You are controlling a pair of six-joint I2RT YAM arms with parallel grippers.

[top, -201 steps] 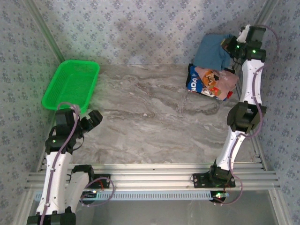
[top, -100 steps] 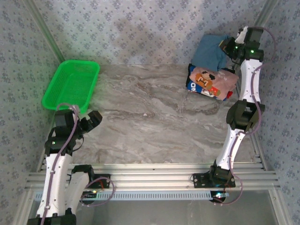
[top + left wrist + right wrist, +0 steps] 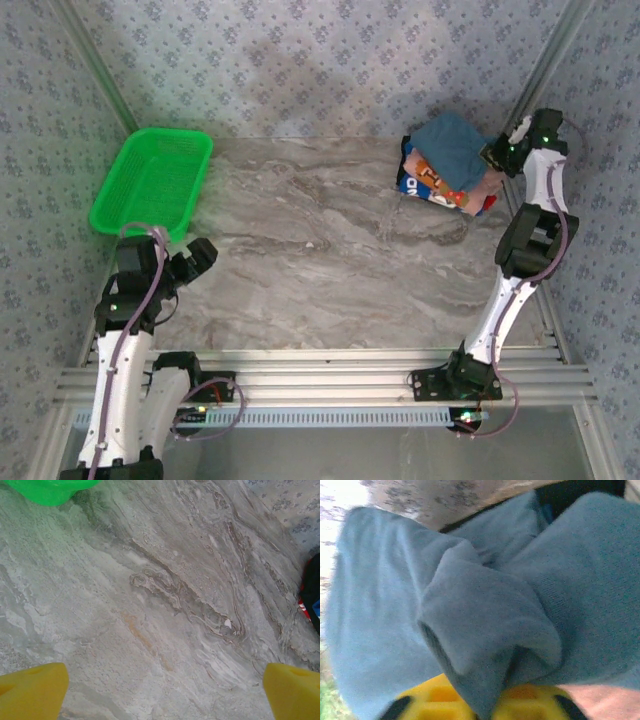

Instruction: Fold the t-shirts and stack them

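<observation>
A dusty teal-blue t-shirt (image 3: 455,145) lies bunched on top of the stack at the table's far right. Under it peeks a pink printed t-shirt (image 3: 437,175), with a dark blue t-shirt (image 3: 411,184) with white print at the bottom. My right gripper (image 3: 497,155) sits at the stack's right edge. In the right wrist view a fold of the teal t-shirt (image 3: 485,595) is pinched between its yellow fingers (image 3: 427,700), and my right gripper (image 3: 487,705) is shut on it. My left gripper (image 3: 195,255) hangs open over bare table at the near left, fingers (image 3: 35,690) wide apart.
A green mesh basket (image 3: 150,185) stands empty at the far left, and its corner (image 3: 45,487) shows in the left wrist view. Patterned walls close in behind and beside the stack. The marble table (image 3: 320,250) spreads between the arms.
My right gripper has come down from against the back wall, laying the teal t-shirt over the pink one. The left arm has stayed put.
</observation>
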